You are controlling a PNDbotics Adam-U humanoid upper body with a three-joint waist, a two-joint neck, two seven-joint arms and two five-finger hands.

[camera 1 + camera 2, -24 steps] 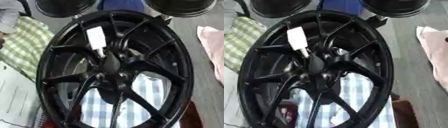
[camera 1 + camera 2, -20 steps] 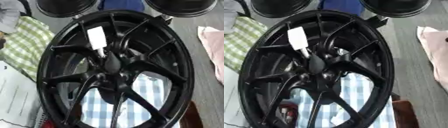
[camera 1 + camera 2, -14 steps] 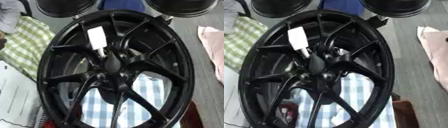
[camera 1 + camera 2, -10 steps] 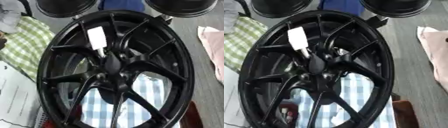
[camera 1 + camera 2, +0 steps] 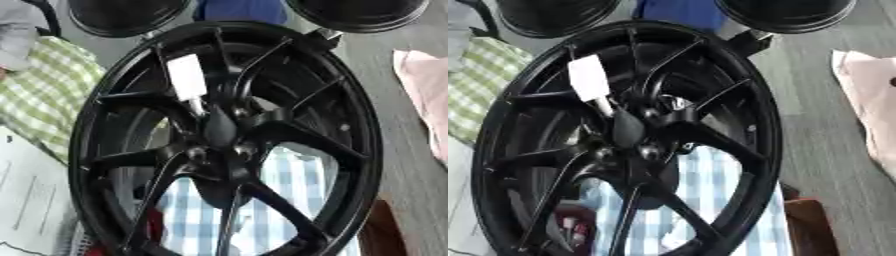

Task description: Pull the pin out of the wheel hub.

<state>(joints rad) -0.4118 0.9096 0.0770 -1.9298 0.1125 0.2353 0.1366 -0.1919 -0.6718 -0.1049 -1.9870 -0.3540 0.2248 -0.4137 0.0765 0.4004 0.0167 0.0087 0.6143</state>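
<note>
Left eye view: a black wheel hub (image 5: 227, 140) stands tilted and fills most of the frame, its spokes meeting at a dark centre just below the middle. The pin (image 5: 188, 80), a white rectangular tab on a thin pale shaft, sits in the upper left of the hub, its lower end reaching the centre. No robot hand appears, so its relation to the pin and the state of its fingers cannot be told. A green checked cloth (image 5: 39, 95) lies at the left edge, a blue checked cloth (image 5: 280, 200) shows through the lower spokes, and a pink cloth (image 5: 424, 100) lies at the right edge.

Right eye view: the pin sits further left in the frame; two dark round objects (image 5: 785, 12) sit along the top edge.
</note>
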